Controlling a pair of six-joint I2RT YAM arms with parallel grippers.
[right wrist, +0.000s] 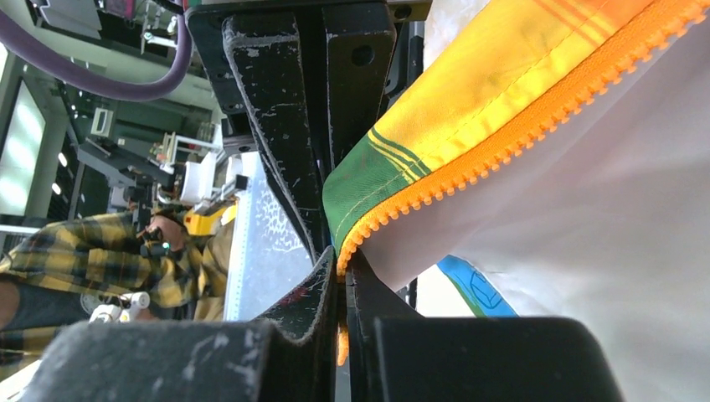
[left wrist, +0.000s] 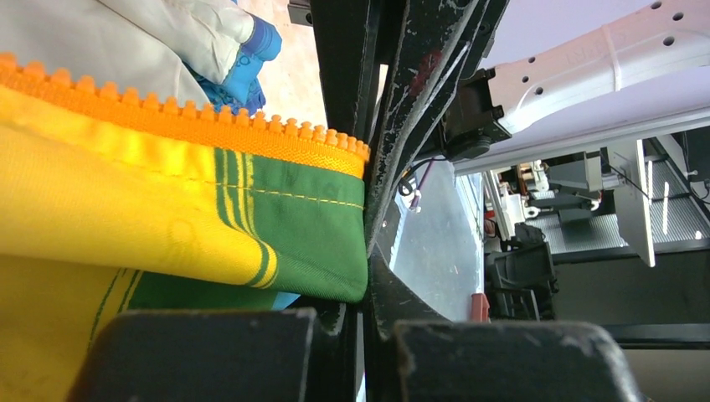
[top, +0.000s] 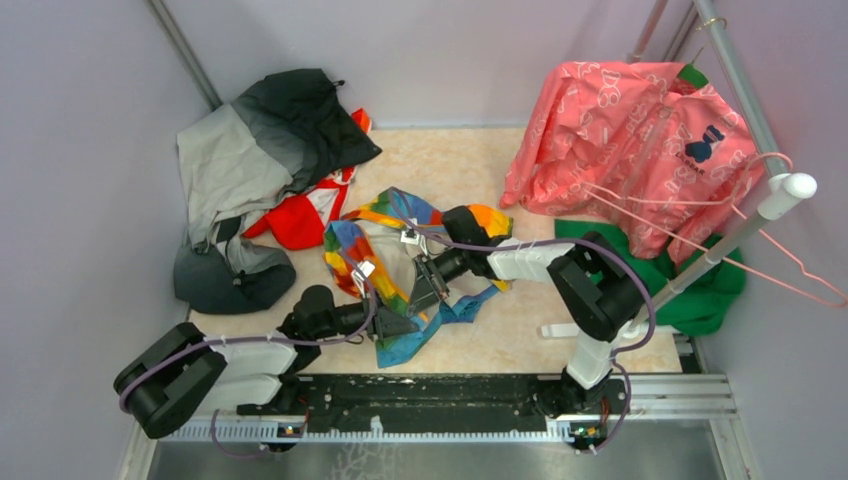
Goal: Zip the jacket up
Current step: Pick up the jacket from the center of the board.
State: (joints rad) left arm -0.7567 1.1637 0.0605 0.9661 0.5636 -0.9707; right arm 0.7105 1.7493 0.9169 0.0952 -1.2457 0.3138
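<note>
Orange left zipper row (left wrist: 184, 117): runs along the yellow and green edge into the left gripper (top: 400, 324), which is pinched tight on this bottom corner.
Jacket (top: 350, 250): crumpled in the middle of the table (top: 450, 160), between both arms, front open, pale lining up.
Right zipper row (right wrist: 502, 142): its end sits inside the right gripper (top: 424, 292), clamped on it too.
Deciding relation: both pinched ends lie just beside each other (left one nearer the bases); the rows lead away from them, so the ends need aligning first, I think.

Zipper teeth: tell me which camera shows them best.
Left wrist: the zipper teeth run large and sharp along the yellow-green edge. Right wrist shows a row slanting into its tool. Top view: jacket too small to show them.
</note>
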